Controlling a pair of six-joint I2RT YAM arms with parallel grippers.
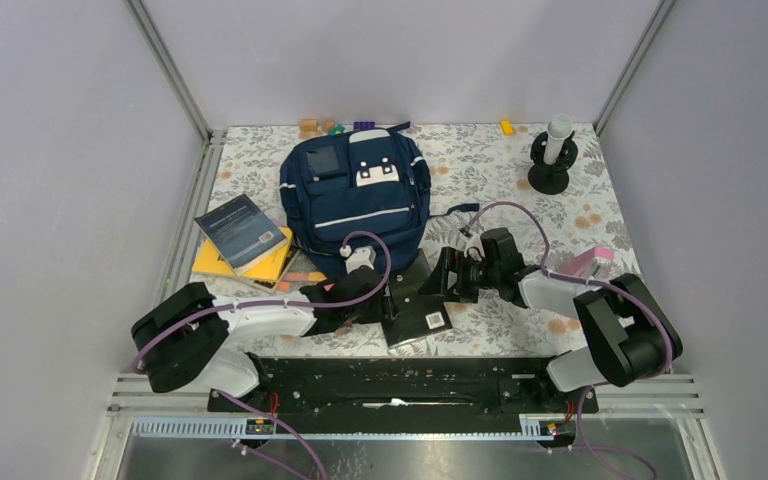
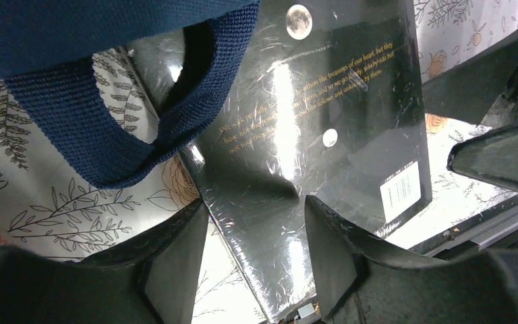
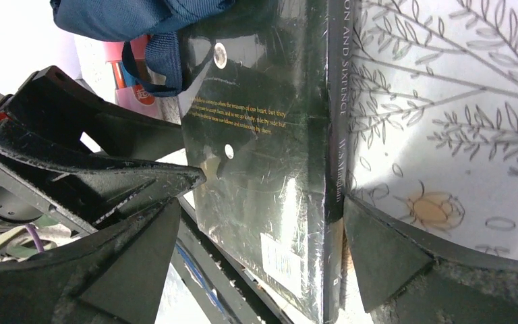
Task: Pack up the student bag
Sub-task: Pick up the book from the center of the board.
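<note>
Floral bench from above: one navy backpack lies just beyond the left tool and right tool. One black book lies between them, and three stacked books lie left of the left tool.

Left wrist: that tool is half parted over the black book's edge, gripping nothing, with one backpack strap ahead.

Right wrist: this tool is spread wide, straddling the book.

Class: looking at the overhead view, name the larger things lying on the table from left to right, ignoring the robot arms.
stack of books → student bag → black stand with a white cylinder → pink object
</note>
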